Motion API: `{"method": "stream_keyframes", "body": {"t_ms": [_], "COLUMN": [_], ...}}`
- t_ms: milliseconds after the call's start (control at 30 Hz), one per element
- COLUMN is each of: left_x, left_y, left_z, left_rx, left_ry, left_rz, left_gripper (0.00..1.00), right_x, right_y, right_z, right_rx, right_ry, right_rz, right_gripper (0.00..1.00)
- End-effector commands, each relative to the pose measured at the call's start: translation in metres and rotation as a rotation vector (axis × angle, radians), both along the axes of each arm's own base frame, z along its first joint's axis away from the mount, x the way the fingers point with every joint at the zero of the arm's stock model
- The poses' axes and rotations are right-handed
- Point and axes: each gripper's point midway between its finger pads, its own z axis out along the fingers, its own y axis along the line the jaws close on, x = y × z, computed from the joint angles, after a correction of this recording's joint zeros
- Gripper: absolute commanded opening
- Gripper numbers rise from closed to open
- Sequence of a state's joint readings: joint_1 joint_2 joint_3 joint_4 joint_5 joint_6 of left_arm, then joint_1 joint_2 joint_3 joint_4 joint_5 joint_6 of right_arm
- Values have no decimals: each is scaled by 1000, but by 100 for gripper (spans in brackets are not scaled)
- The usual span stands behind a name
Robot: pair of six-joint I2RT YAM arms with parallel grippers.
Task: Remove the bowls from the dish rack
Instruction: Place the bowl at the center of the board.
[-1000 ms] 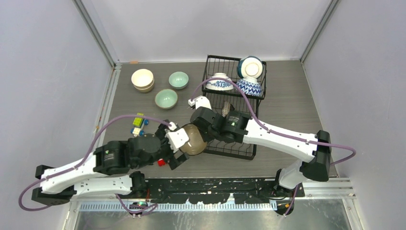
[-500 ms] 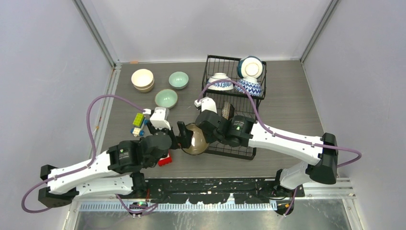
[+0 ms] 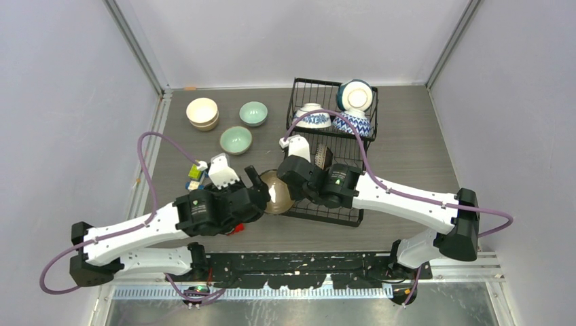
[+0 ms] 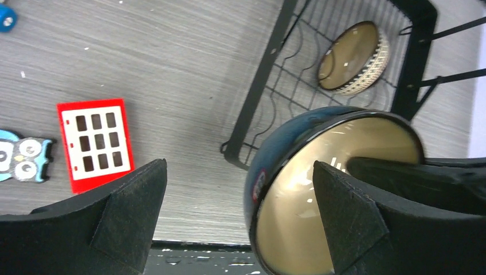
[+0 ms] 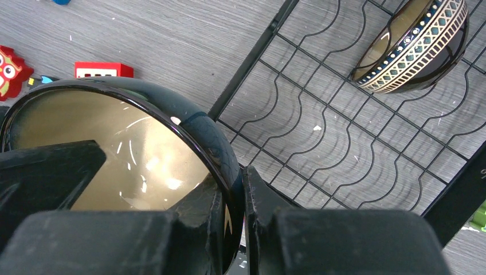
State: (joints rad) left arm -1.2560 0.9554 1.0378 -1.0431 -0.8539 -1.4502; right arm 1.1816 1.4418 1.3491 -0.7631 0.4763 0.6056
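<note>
A dark teal bowl (image 3: 275,192) with a tan inside hangs tilted on its side just off the front left corner of the black wire dish rack (image 3: 331,88). My right gripper (image 3: 286,188) is shut on its rim (image 5: 226,166), one finger inside and one outside. My left gripper (image 4: 238,172) is open, and the bowl's rim (image 4: 321,189) lies between its wide jaws. A dark patterned bowl (image 5: 412,46) leans in the rack's lower tier. Two blue-and-white bowls (image 3: 311,117) and a teal one (image 3: 355,95) sit in the upper basket.
A cream bowl stack (image 3: 202,112) and two pale green bowls (image 3: 253,113) (image 3: 236,140) stand on the table to the left of the rack. Toy blocks lie near my left arm: a red one (image 4: 94,143), an owl piece (image 4: 20,163), a yellow-green one (image 3: 197,171).
My left arm has swung forward and turned, bringing its open jaws around the held bowl's rim. The right gripper kept its grip and held the bowl in place.
</note>
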Motion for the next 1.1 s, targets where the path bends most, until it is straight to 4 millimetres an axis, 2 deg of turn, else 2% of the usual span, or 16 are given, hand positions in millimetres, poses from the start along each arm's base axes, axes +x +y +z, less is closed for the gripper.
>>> {"method": "stream_keyframes", "body": {"t_ms": [0,233,400,467,533,633,667,867,1067], "left_x": [5,8,11,11,11,12,12,12,14], "left_y": [14,18,17,18,20,18,17,14,11], "left_z": [3,-2,-4,-6,-8,-12,-14,-24,-28], "left_rx": [25,56,77,89,95,94,87,67,68], "left_ry": [-9,-23,-39,-43,-43,-47,-49,-30,-27], "left_rz": [81,86,76,73,75,65,59,57,50], "left_gripper": [100,96,82,80,72,53,50,45,41], "right_x": [16,20,20,20,20,21,20,19,19], "right_y": [20,28,38,42,43,43,44,48,52], "right_z": [52,50,46,46,47,45,43,31,28], "right_rx": [191,191,206,216,223,227,230,235,236], "right_ry": [-79,-71,-40,-30,-25,-19,-13,17,25], "right_rz": [-70,-83,-84,-83,-88,-98,-98,-107,-104], "right_gripper": [1,1,1,1,1,1,1,1,1]}}
